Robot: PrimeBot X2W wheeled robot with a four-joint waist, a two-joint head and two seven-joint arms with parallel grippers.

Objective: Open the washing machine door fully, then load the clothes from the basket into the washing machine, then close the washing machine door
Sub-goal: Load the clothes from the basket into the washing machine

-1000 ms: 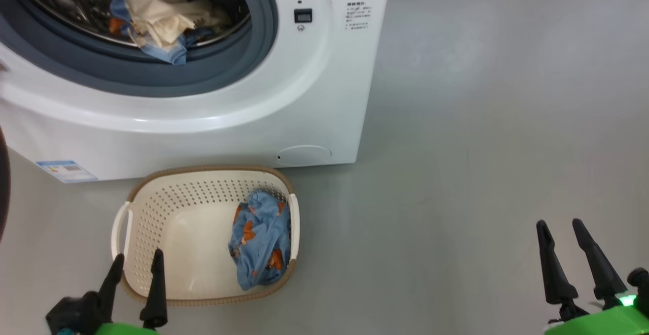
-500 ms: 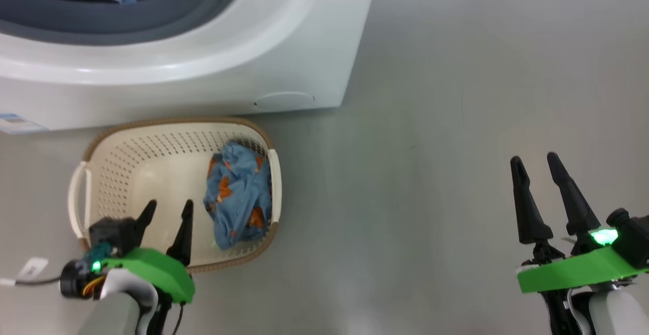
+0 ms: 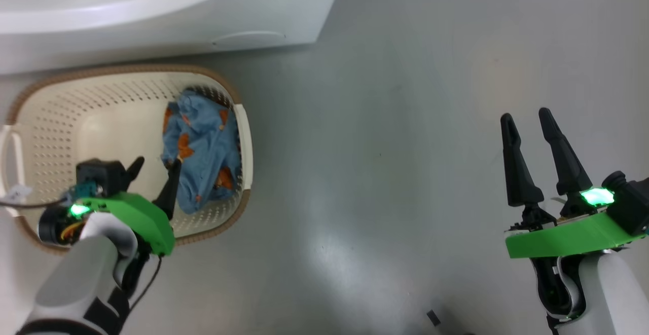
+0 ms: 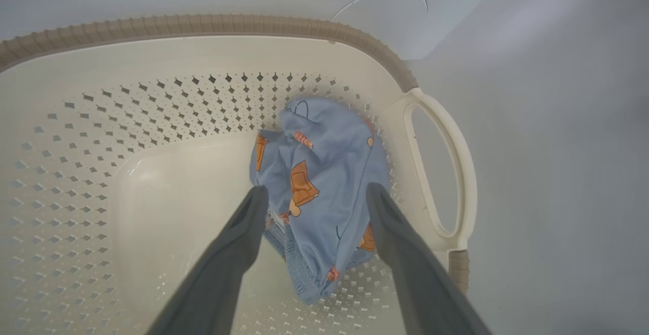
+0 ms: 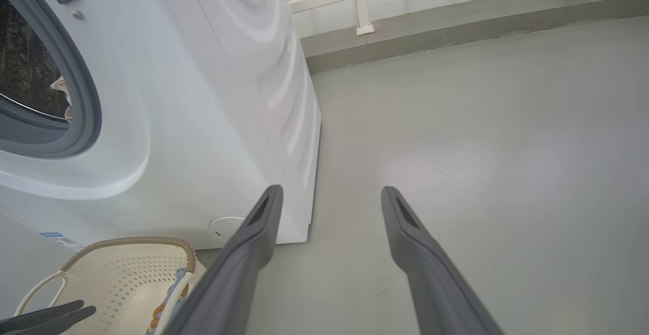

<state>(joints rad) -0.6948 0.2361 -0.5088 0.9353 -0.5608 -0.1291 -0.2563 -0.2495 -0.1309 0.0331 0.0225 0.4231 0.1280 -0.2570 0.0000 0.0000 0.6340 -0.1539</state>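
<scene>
Laundry pickup | left gripper, jaws apart, hangs over basket at frame's left | blue clothes bunched against basket's right wall, just ahead of the jaws, lengthwise up the frame | right gripper, jaws apart too, well off at lower right.

Crumpled blue garment with orange prints lies against one handle end of the cream perforated basket, beside the white washing machine.
</scene>
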